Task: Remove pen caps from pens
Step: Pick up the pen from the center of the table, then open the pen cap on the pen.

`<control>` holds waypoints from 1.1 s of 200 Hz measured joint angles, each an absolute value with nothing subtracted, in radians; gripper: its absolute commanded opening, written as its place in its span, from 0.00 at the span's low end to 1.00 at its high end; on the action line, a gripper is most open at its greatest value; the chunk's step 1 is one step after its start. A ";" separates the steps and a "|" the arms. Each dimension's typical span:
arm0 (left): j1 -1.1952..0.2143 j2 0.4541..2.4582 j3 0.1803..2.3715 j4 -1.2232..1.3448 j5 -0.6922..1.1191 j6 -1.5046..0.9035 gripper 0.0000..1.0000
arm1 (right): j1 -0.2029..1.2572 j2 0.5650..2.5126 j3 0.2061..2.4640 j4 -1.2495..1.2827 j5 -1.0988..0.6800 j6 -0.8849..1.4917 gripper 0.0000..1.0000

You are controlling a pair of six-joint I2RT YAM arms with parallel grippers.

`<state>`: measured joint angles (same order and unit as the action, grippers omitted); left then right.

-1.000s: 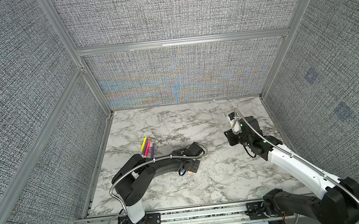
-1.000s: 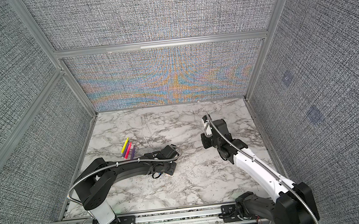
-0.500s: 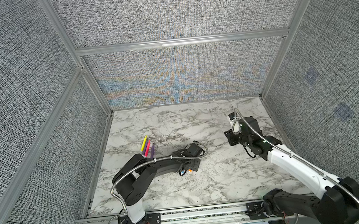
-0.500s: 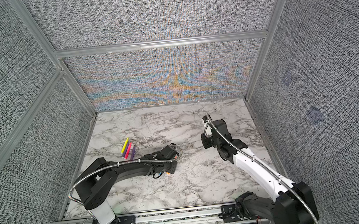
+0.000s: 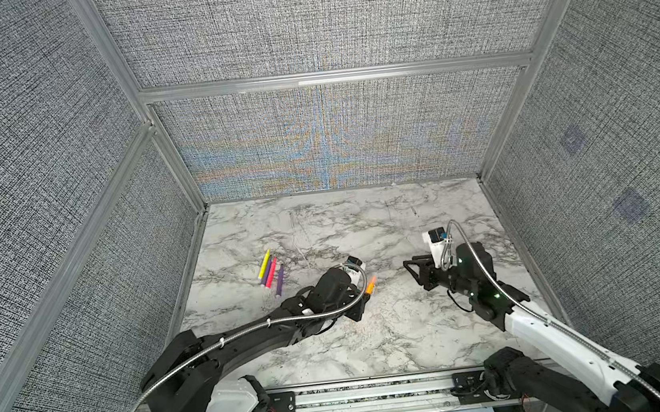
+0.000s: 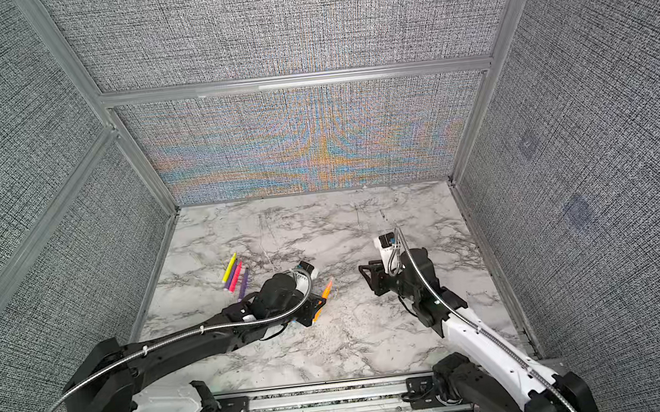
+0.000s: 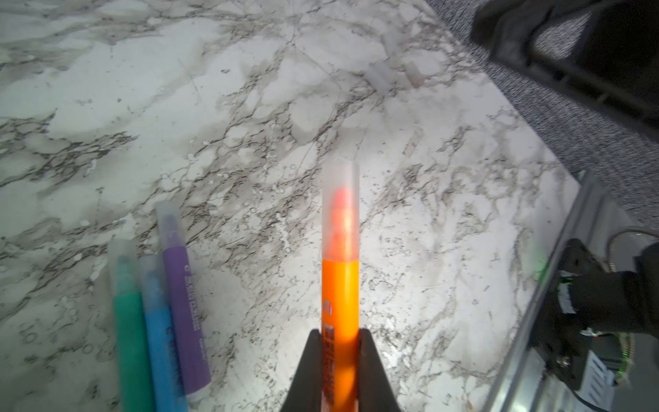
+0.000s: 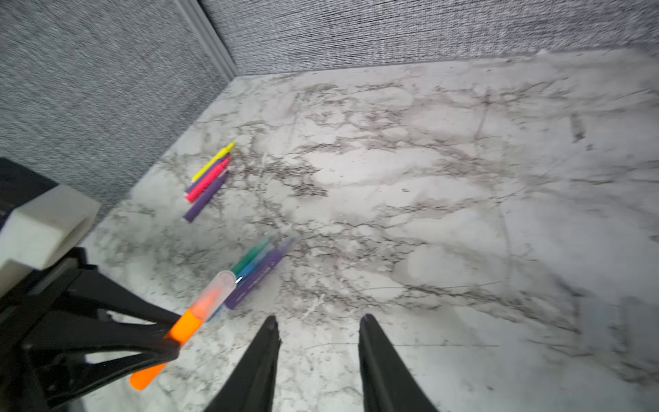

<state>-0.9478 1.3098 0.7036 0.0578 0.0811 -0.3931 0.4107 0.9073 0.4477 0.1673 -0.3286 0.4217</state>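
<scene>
As the left gripper [image 7: 340, 333] grips it, the orange pen [image 7: 340, 285] protrudes.

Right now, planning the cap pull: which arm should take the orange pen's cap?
Right. The left gripper is shut on the orange pen, whose clear cap sticks out free. The right gripper is open, empty and nearby.

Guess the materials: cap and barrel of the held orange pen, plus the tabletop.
Pen cap: likely frosted clear plastic; the colour inside shows hazily through it.
Pen barrel: likely smooth opaque plastic, slightly glossy, with print on it.
Tabletop: marble look, grey veins on white, semi-gloss glare; real stone or laminate, can't tell.
</scene>
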 measured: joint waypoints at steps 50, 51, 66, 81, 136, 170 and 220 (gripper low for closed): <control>-0.969 1.263 0.641 0.159 0.120 -0.419 0.06 | 0.470 0.821 0.376 0.348 -0.379 0.561 0.87; -0.969 1.262 0.641 0.160 0.120 -0.419 0.06 | 0.471 0.820 0.375 0.350 -0.379 0.562 0.87; -0.975 1.257 0.640 0.173 0.124 -0.427 0.06 | 0.490 0.812 0.353 0.383 -0.379 0.590 0.87; -0.986 1.246 0.635 0.187 0.127 -0.427 0.05 | 0.508 0.812 0.338 0.414 -0.379 0.610 0.86; -1.045 1.170 0.617 0.226 0.109 -0.426 0.04 | 0.570 0.841 0.317 0.527 -0.369 0.660 0.82; -1.057 1.142 0.607 0.241 0.089 -0.427 0.04 | 0.600 0.879 0.294 0.611 -0.367 0.686 0.76; -1.071 1.148 0.607 0.255 0.082 -0.429 0.04 | 0.652 0.933 0.290 0.713 -0.367 0.720 0.47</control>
